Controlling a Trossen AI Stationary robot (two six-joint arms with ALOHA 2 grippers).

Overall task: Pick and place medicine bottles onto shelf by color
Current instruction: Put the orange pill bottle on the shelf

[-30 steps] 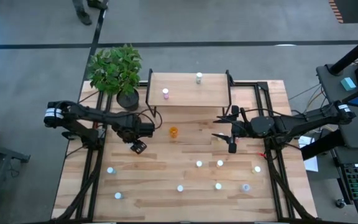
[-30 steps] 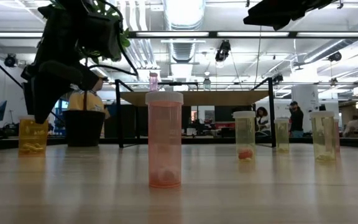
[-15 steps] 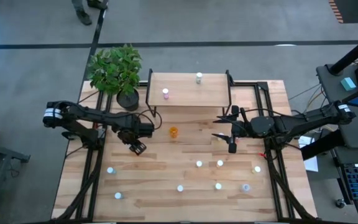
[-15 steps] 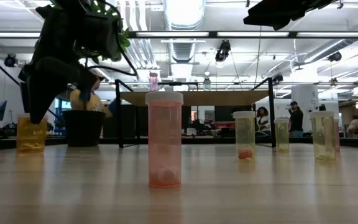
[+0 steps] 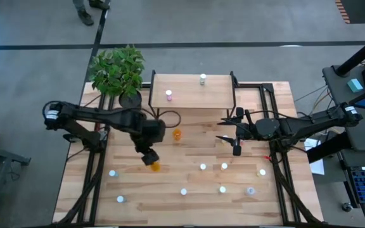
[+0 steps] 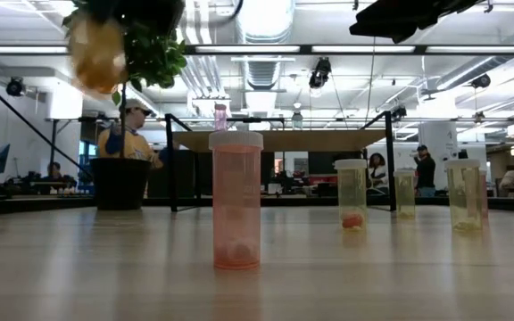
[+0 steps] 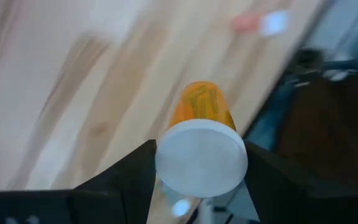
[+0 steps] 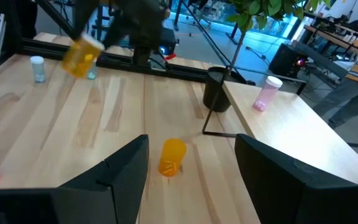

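Observation:
My left gripper (image 5: 150, 158) hangs over the table's left middle, shut on an orange medicine bottle (image 5: 154, 166) with a white cap (image 7: 201, 158); the low view shows that bottle (image 6: 96, 53) high above the table. A second orange bottle (image 5: 177, 134) stands on the table in front of the shelf (image 5: 214, 95). On the shelf's top stand a pink bottle (image 5: 168, 95) and a pale one (image 5: 203, 78). Several more bottles dot the near half of the table. My right gripper (image 8: 191, 142) waits open at the right, level, with nothing between its fingers. My left gripper pinches the orange bottle between its two fingers (image 7: 132, 171) at the capped end (image 7: 199, 138). The cap faces back toward the wrist and the orange body (image 7: 202, 106) points away past the fingertips. The fingers slant downward. The bottle is tilted and clear of the table.
A potted plant (image 5: 118, 73) stands at the far left beside the shelf. Loose bottles stand at the near left (image 5: 113, 173), the near middle (image 5: 203, 166) and the near right (image 5: 251, 190). A tall pink bottle (image 6: 236, 198) stands close to the low camera.
My left gripper has risen with the orange bottle, which stood on the table at the left and is now lifted clear and tipped. The gripper has also gone toward the table's near edge and a little right, and has turned.

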